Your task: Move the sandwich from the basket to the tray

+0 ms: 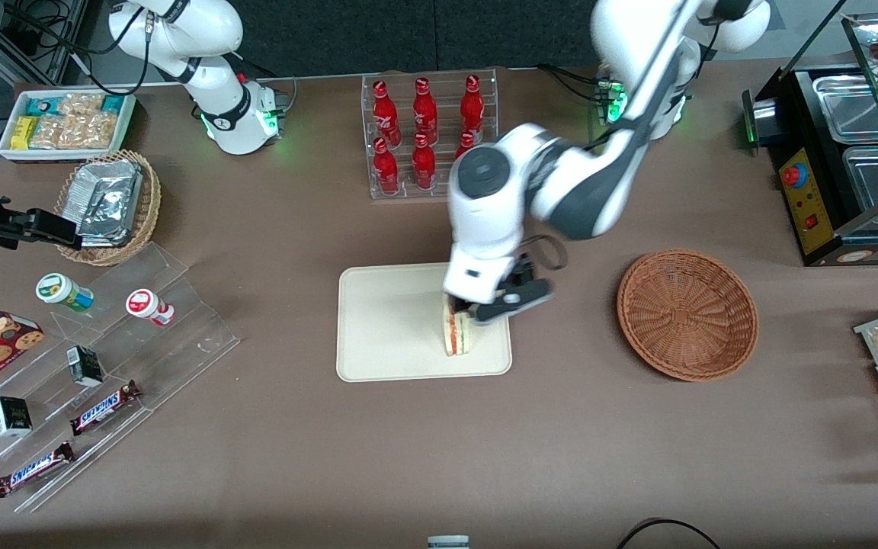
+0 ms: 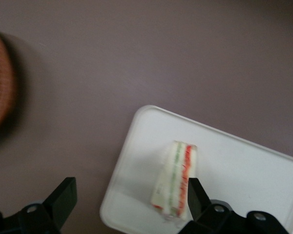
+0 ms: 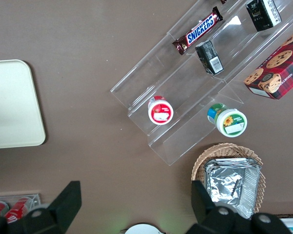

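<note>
On the bench the tray point(image 1: 393, 320) lies flat with its long side across the front view, most of its floor bare. At the tray's end toward the working arm, the sandwich point(image 1: 456, 333) stands on edge, its red and green filling facing up and toward the camera. It rests on the tray floor near the rim, well inside the raised lip, so it looks properly delivered rather than perched. The gripper point(image 1: 485, 303) hangs well above it. In the wrist view the jaws are spread wide: one finger point(image 2: 198, 197) appears just beside the sandwich point(image 2: 176, 180), the other well clear over bare bench, so nothing is pinched. That wide stance suits a release, letting the bread stand free without being dragged over. The basket point(image 1: 687, 313) sits farther toward the working arm's end, apart from the tray, with nothing visible in it.
</note>
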`<action>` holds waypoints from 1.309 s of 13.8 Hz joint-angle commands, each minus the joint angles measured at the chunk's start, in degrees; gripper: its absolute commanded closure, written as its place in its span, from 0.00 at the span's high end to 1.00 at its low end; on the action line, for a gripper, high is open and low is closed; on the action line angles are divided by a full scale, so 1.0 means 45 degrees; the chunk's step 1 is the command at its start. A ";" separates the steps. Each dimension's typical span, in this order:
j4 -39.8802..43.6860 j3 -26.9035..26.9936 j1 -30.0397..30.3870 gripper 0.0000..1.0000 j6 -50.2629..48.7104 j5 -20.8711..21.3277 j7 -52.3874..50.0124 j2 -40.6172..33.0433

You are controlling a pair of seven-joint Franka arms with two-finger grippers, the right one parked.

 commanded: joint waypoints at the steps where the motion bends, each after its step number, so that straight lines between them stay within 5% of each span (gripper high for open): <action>1: -0.0448 -0.0100 0.1274 1.00 -0.1704 -0.0739 0.1525 -0.1776; 10: -0.0759 -0.0080 0.6023 1.00 -0.5733 -0.1914 0.9337 -0.5237; 14: -0.2220 0.0950 0.6359 1.00 -0.5792 -0.2811 1.2600 -0.6777; 18: -0.3843 0.1286 0.6494 1.00 -0.5773 -0.2676 1.3838 -0.8380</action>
